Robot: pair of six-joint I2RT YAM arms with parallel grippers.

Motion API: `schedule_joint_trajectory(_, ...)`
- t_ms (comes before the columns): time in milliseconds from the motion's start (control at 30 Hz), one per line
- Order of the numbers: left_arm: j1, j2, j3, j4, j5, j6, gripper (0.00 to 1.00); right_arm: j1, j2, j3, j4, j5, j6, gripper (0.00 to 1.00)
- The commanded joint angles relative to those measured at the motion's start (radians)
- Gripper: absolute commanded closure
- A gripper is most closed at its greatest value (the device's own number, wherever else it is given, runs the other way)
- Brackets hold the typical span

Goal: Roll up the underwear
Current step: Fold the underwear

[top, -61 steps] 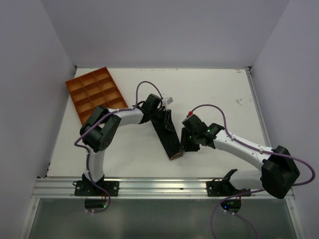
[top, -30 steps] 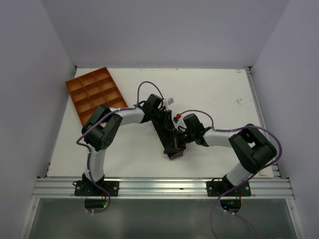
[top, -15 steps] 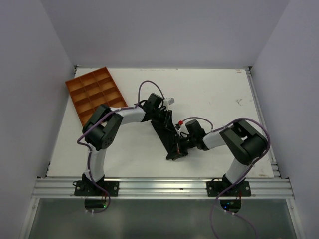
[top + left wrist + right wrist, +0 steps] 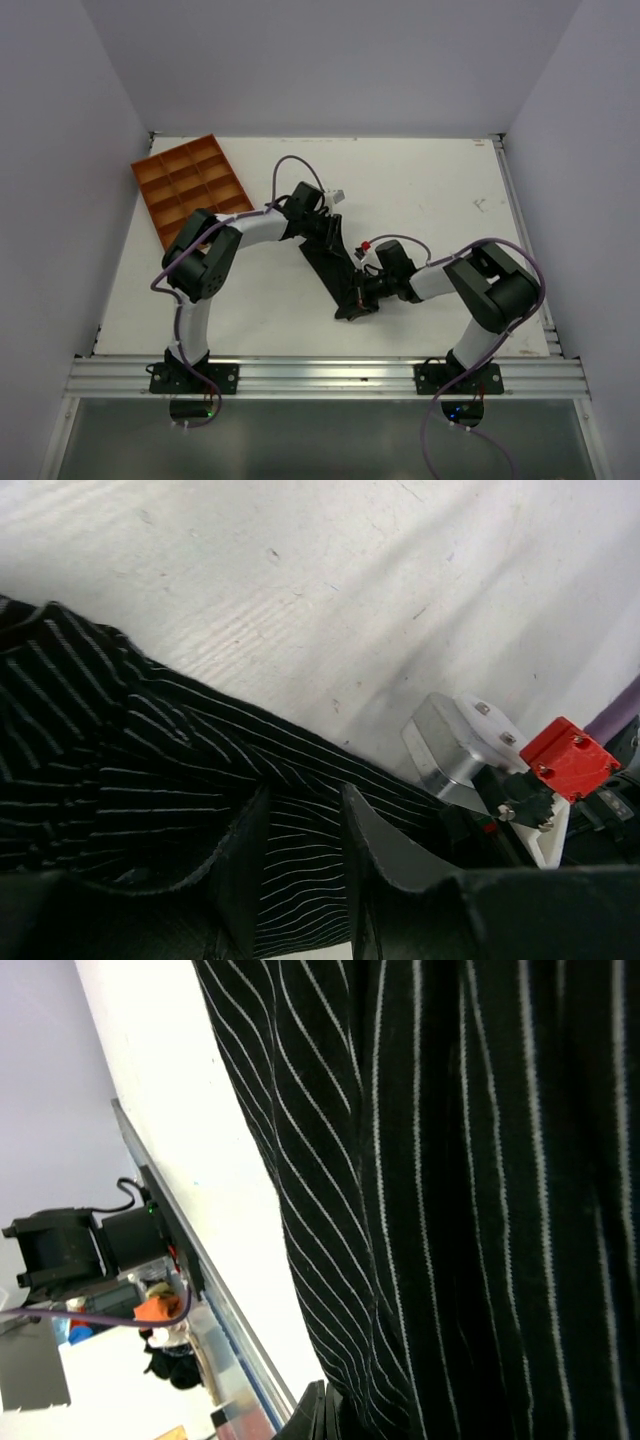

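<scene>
At ten o'clock on the white table sits a ridged orange plastic tray with compartments, well apart from the work. Near the table's middle, the left gripper bears on the eleven o'clock end of the underwear. In its wrist view the fingers stand a little apart, with cloth showing in the gap. That looks like pinning rather than pinching, probably to anchor that end while the other is turned.

The underwear is soft black fabric with fine white pinstripes. It lies folded into a narrow strip running from eleven to five o'clock, wrinkled under the left fingers and not yet rolled.

At its five o'clock end the right gripper lies low against the cloth. Its jaws are closed together, seemingly placed to start the roll. Whether a fold is caught between them cannot be told.
</scene>
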Motion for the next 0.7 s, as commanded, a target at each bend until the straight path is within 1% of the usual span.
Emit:
schedule_joint_trajectory(0,0.02,-0.076,0.033,-0.033,-0.075,0.035,0.61,-0.004,-0.054,0.047,-0.147,0.041,-0.059,1.0)
schedule_joint_trajectory(200,0.025,-0.121,0.013,-0.063,-0.112,0.047,0.6,-0.009,-0.074,0.099,-0.222,0.025,-0.086,1.0)
schedule_joint_trajectory(433,0.045,-0.145,0.007,-0.076,-0.12,0.054,0.58,-0.016,-0.09,0.153,-0.282,-0.005,-0.109,0.99)
schedule_joint_trajectory(500,0.051,-0.152,0.015,-0.082,-0.121,0.058,0.58,-0.024,-0.081,0.17,-0.305,-0.014,-0.118,0.99)
schedule_joint_trajectory(667,0.068,-0.158,0.019,-0.099,-0.126,0.07,0.57,-0.062,-0.025,0.209,-0.325,-0.096,-0.149,0.99)
